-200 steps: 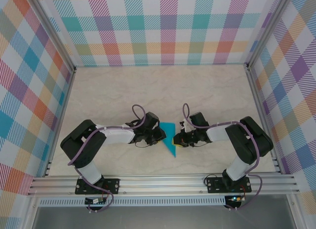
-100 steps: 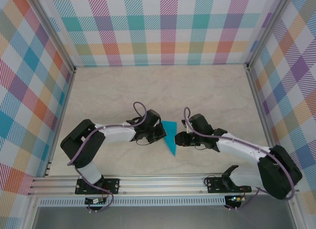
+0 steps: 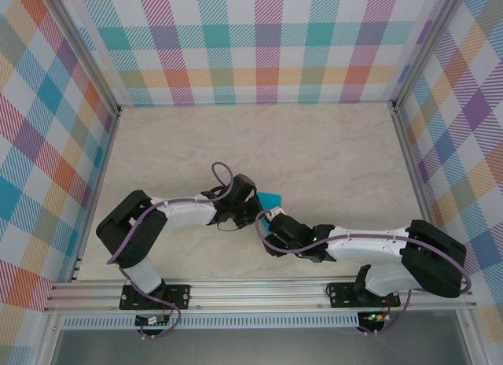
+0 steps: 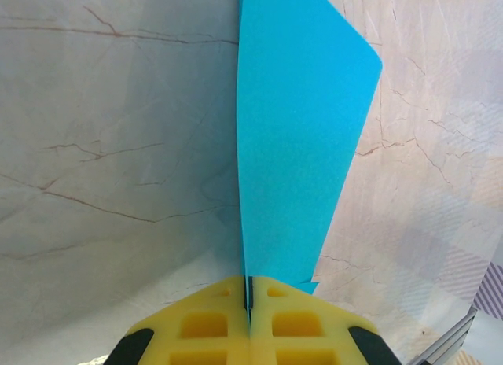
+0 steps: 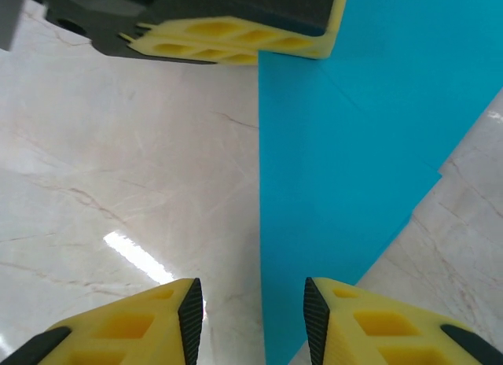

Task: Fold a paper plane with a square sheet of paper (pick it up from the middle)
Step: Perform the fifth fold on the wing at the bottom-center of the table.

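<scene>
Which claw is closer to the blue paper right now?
Left. The left claw is shut on the blue paper, pinching its edge. The right claw is open, facing the paper without gripping it.

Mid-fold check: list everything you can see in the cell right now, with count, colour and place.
paper plane: one, teal-blue, part-folded, mid-table, one end pinched by the left gripper
table: one, beige marble pattern, under everything
plaid walls: three, multicoloured, left, back and right of the table
aluminium rail: one, silver, near edge, carrying both arm bases
left gripper: one, yellow pads, shut on the paper plane
right gripper: one, yellow pads, open, the plane's straight edge running between its fingers in the wrist view
</scene>
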